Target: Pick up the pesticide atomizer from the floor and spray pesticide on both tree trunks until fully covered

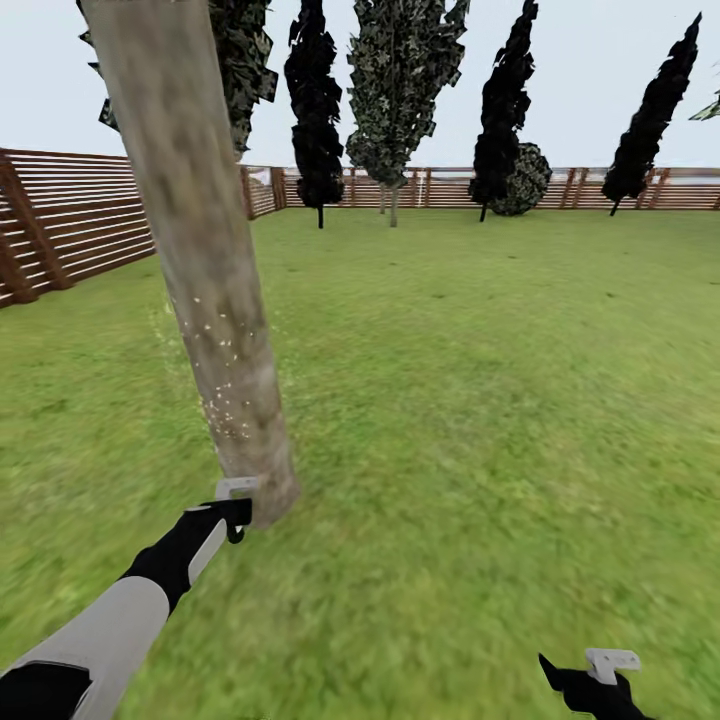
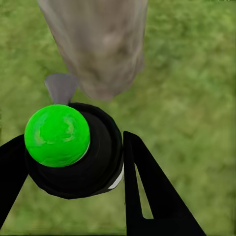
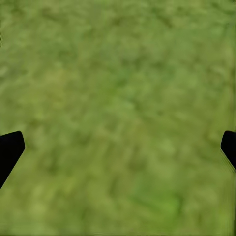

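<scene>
Left hand grips the bright green-topped atomizer; thick mottled grey-beige trunk stands just ahead, leaning; right hand open.

Green-topped black atomizer beside leaning grey-beige trunk, speckled pale.

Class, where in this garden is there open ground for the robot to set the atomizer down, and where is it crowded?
Open grass stretches from the tree trunk to the far fence, including beneath the right end effector. Crowded: the left end effector, holding the atomizer, hangs close to the trunk's base.
</scene>
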`<state>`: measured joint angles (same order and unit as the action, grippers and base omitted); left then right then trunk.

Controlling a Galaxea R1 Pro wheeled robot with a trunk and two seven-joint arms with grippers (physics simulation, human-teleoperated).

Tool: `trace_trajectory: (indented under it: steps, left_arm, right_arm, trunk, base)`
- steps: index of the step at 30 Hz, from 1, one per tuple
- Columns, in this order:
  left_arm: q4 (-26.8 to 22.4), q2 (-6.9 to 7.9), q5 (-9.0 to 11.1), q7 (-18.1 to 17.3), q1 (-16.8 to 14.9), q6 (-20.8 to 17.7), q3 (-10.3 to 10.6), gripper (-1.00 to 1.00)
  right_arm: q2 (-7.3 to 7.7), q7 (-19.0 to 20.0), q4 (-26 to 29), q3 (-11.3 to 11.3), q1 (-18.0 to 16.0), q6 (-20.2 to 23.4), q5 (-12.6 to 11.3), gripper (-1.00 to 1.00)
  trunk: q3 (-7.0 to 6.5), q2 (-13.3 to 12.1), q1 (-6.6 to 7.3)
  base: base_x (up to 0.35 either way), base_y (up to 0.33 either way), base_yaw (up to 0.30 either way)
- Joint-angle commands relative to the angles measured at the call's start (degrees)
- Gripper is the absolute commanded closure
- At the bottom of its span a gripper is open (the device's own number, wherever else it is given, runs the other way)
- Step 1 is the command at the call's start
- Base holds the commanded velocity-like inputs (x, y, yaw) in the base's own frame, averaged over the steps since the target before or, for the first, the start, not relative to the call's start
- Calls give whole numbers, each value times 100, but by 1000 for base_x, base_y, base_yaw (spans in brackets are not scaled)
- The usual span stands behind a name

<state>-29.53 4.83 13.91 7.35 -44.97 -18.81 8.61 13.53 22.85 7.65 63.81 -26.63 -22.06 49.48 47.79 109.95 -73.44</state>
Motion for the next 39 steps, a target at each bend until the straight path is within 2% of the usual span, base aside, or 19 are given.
trace_trajectory:
  steps: [1,10,21,26,33,39]
  left_arm:
    - [0,0,-3,3,0,0,1,100]
    - [0,0,5,3,-1,0,1,100]
    - [0,0,6,3,0,-6,-1,100]
    - [0,0,6,3,1,-8,0,100]
    - [0,0,6,3,2,-9,1,100]
    - [0,0,7,3,-1,-9,1,100]
  right_arm:
    - [0,0,2,0,0,0,0,-100]
    - [0,0,9,8,0,0,0,-100]
    - [0,0,5,0,0,0,0,-100]
    - [0,0,3,0,0,0,0,-100]
    - [0,0,6,0,0,0,0,-100]
    - [0,0,1,0,0,0,0,-100]
  trunk:
    - [0,0,0]
    - [0,0,0]
    - [0,0,0]
    - [0,0,0]
    - [0,0,0]
    - [0,0,0]
  base:
    - [1,-275,147]
    - [0,-275,16]
    - [0,-271,264]
    - [8,-65,274]
    - [144,-70,43]
    - [164,-117,244]
